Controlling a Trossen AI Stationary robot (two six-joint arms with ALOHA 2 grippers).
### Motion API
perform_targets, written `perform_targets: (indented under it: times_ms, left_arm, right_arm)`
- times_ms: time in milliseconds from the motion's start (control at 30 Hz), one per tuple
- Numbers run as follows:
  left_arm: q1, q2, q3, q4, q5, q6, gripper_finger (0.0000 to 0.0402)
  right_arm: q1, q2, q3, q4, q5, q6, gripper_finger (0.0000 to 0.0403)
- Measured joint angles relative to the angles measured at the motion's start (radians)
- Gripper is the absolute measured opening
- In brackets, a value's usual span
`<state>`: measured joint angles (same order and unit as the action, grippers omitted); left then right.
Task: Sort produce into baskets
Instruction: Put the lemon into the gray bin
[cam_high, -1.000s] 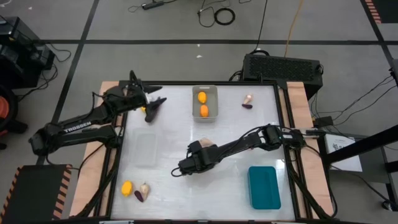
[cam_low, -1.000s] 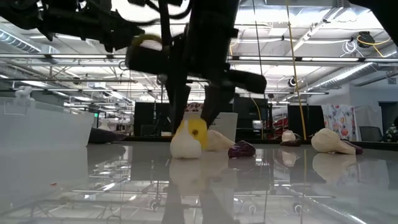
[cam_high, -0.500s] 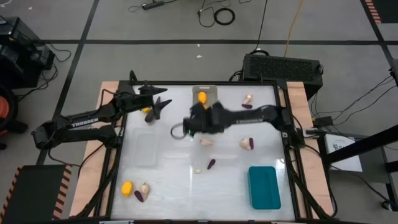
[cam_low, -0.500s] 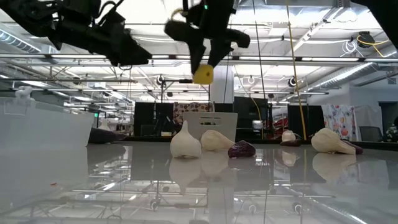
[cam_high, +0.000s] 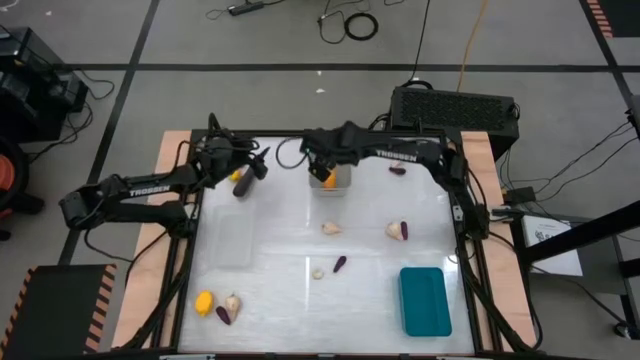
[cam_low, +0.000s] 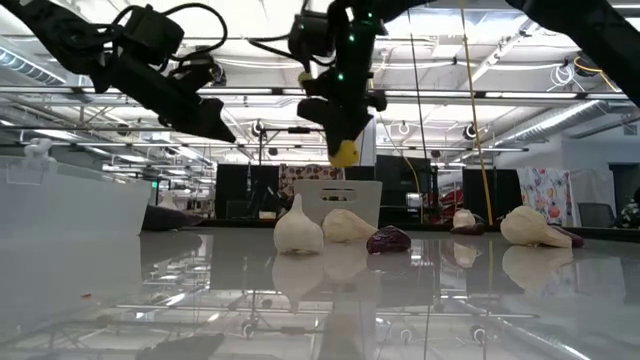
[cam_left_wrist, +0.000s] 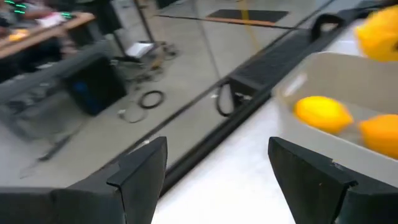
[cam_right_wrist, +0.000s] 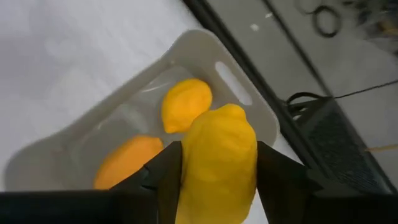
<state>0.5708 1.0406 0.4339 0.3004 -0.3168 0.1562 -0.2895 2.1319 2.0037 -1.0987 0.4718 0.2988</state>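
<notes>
White and shiny, the bench sits on a grey floor with black cables around it. The right end effector hangs right over the grey basket. Its two fingers are partway open and squeezed on a yellow fruit. It is held there, I think, so the fruit can drop in with its own kind. Below it, inside the basket, lie two more yellow-orange fruits.

The left end effector waits off to the side of that basket, near the far edge of the bench, with its fingers wide apart and nothing between them. One yellow fruit seems to be just beside it in the high view.

Farther from both end effectors are the clear basket and the teal basket. Neither seems to hold anything yet.

Counting: three baskets. Five yellow-orange fruits: one held, two in the grey basket, one by the left end effector, one at the near edge. About five pale bulbs, one mid-bench; one is too small to be sure of. About four purple pieces, like the one mid-bench.
</notes>
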Motion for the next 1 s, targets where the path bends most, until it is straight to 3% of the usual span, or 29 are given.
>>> perform_targets:
  times_ms: [100, 400, 600, 700, 833, 1000]
  left_arm:
    - [0.021, 0.000, 0.008, 0.015, -0.022, 0.006, 0.0287]
    - [0.059, -0.003, 0.046, -0.029, -0.023, -0.095, 0.0287]
    - [0.059, -0.002, 0.155, -0.272, -0.076, -0.173, 0.0287]
    - [0.073, -0.002, 0.267, -0.511, -0.106, -0.272, 0.0287]
    - [0.130, 0.023, 0.406, -0.819, -0.098, -0.451, 0.0287]
    - [0.204, 0.089, 0.466, -1.022, 0.006, -0.576, 0.0287]
  right_arm:
    - [-0.039, 0.000, 0.000, 0.006, -0.054, -0.049, 0.0191]
    - [-0.092, 0.000, -0.001, -0.041, -0.060, -0.182, 0.0279]
    - [-0.069, -0.092, -0.042, -0.053, 0.032, -0.271, 0.0296]
    - [-0.061, -0.235, -0.181, 0.034, 0.054, -0.281, 0.0294]
    - [-0.063, -0.474, -0.514, 0.298, 0.041, -0.273, 0.0288]
    - [-0.056, -0.749, -0.908, 0.658, -0.138, -0.149, 0.0286]
